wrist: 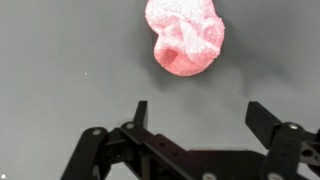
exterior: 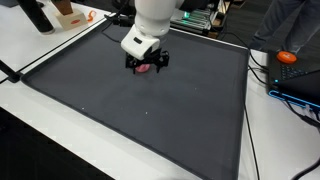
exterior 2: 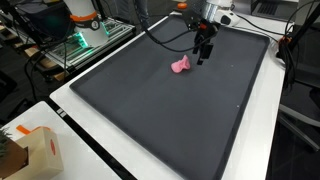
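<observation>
In the wrist view, close in, the black two-fingered tool stands spread and holds nothing. Just past its fingertips lies the pink crumpled foam-like lump. It rests on the dark grey mat that covers the white counter. In an exterior view the tool hangs just beside the lump, not around it. This looks like the approach before a grasp. The next move calls for centring the spread fingers over the lump, then lowering.
</observation>
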Available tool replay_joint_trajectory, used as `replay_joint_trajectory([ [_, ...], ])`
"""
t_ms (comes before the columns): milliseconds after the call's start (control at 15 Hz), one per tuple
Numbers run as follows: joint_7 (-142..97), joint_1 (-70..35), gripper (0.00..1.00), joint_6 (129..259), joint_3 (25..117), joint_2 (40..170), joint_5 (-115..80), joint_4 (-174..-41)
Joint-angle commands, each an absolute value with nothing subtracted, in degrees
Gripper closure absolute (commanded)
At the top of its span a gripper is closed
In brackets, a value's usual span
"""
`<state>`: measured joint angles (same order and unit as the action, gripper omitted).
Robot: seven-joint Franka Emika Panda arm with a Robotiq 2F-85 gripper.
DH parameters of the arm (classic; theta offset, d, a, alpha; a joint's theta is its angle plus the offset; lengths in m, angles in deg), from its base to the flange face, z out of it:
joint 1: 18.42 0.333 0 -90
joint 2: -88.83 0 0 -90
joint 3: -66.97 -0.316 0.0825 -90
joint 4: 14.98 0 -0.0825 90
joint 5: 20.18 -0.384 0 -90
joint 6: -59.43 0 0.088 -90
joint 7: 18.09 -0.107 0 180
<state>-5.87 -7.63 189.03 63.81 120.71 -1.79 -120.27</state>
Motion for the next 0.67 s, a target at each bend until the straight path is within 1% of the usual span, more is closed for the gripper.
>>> replay_joint_trajectory([
  [0,-0.14,-7.33,0.0,188.51,63.2,118.63,3.96,-123.55],
  [333,8.87,-7.52,0.0,188.13,62.31,116.66,10.23,-127.05],
  [600,16.37,-8.54,0.0,187.44,60.65,114.82,10.98,-129.82],
])
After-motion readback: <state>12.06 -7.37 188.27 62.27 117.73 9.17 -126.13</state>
